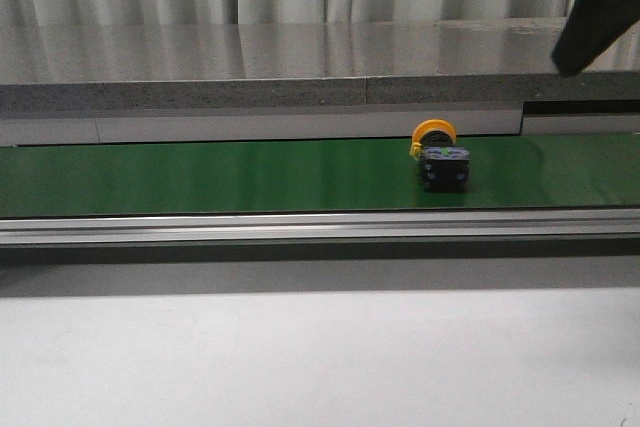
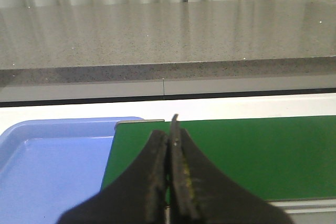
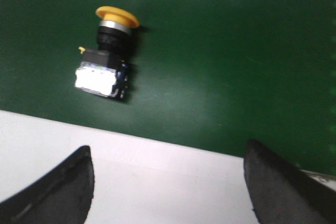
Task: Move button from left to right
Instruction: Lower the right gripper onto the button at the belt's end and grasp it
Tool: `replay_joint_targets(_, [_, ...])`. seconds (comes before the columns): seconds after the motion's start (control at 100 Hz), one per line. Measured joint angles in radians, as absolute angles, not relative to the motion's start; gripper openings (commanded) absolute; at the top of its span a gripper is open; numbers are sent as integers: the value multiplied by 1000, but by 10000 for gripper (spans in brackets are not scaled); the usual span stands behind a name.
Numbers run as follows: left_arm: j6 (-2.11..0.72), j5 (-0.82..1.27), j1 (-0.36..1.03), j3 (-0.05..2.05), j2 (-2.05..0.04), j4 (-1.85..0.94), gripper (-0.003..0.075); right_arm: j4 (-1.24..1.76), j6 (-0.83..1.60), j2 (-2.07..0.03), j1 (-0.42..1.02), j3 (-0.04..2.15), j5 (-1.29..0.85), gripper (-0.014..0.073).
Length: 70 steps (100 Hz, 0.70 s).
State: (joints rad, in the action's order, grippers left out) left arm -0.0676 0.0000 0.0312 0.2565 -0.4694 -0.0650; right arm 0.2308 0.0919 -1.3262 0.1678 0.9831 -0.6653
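The button is seen lying on its side on the green belt, right of the belt's middle in the front view, with its yellow cap turned toward the far grey ledge and its black body toward the near metal rail. Nothing is in contact with it. In the right wrist view, the button is shown on the belt beyond the right pincer, whose fingers are spread wide and hold nothing. The left pincer is clenched, fingers pressed together, apparently on nothing, though the tips are dark. It is positioned above the belt's end, just beside a blue tray.
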Motion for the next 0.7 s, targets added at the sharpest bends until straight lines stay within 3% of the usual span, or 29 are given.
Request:
replay_joint_targets(0.21, [-68, 0, 31, 257, -469, -65, -20, 234, 104, -1451, 231, 1023, -595, 583])
replay_joint_targets(0.7, [-68, 0, 31, 257, -469, -65, -20, 140, 121, -1651, 233, 1063, -466, 581])
